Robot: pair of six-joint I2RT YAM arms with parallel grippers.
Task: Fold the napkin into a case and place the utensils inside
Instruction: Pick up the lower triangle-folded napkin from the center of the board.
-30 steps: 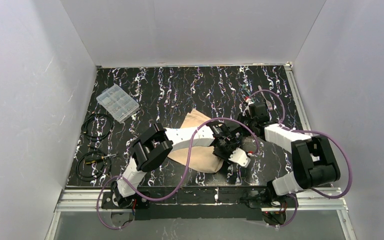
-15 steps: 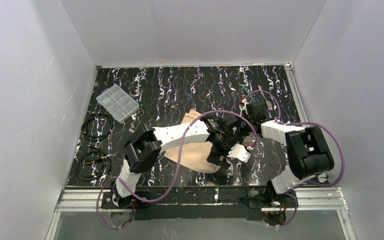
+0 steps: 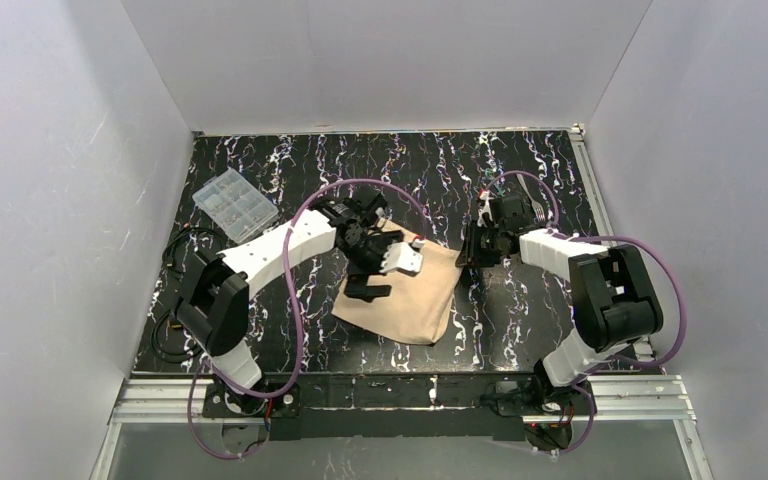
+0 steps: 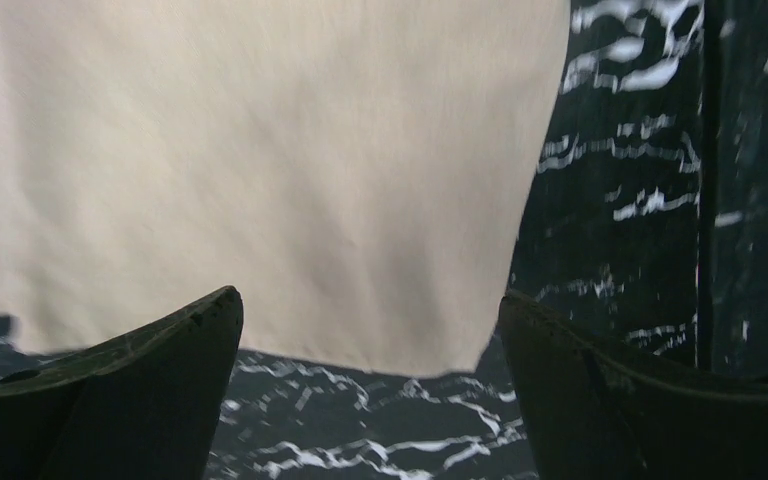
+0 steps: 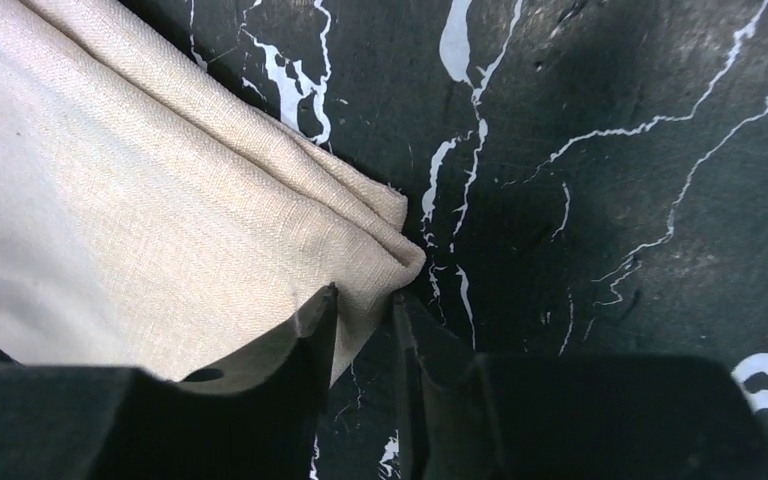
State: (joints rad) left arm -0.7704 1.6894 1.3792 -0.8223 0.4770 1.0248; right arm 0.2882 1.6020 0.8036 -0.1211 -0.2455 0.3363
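Observation:
The tan napkin [image 3: 407, 297] lies folded in layers in the middle of the black marbled table [image 3: 300, 170]. Above its far left part hangs my left gripper [image 3: 383, 275], open wide and holding nothing. In the left wrist view the napkin [image 4: 260, 150] has one edge lying between the spread fingers of that gripper [image 4: 370, 330]. My right gripper [image 3: 468, 248] is at the napkin's right corner. In the right wrist view its jaws [image 5: 364, 295] stand slightly apart, with the layered napkin [image 5: 140, 200] corner between the tips. A thin silver fork [image 3: 539, 207] lies just beyond the right wrist, partly under cable.
A clear plastic compartment box [image 3: 233, 205] stands at the far left of the table. Two black cable coils [image 3: 192, 252] [image 3: 176, 331] lie along the left edge. White walls close in the table on three sides.
My left gripper opened wide and swung from the napkin's near right side to its far left. My right gripper shifted left to the napkin's corner and its jaws parted a little.

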